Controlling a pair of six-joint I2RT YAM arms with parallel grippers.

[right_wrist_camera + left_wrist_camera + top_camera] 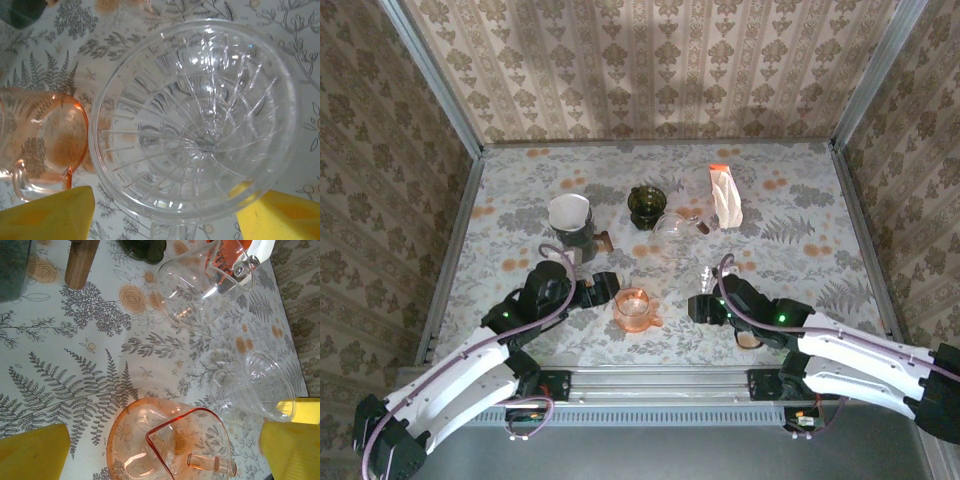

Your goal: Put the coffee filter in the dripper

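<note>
Five glass vessels are seen on the fern-printed table point(800, 270): one pink jug point(634, 308), two clear pieces and two dark ones. One white coffee filter point(569, 211) is seated, mouth up, in the dark holder point(572, 238) at back left, just beyond the left arm. Near it are set one dark green dripper point(642, 206) and one clear glass vessel point(672, 224). One white packet point(725, 198) with an orange top is laid at back right.

The left gripper point(165, 442) is held over the pink jug, its two yellow fingers spread wide with nothing clasped. The right gripper point(165, 205) has its two fingers set apart on either side of the clear ribbed dripper point(195, 120); whether the glass is pinched cannot be told.
</note>
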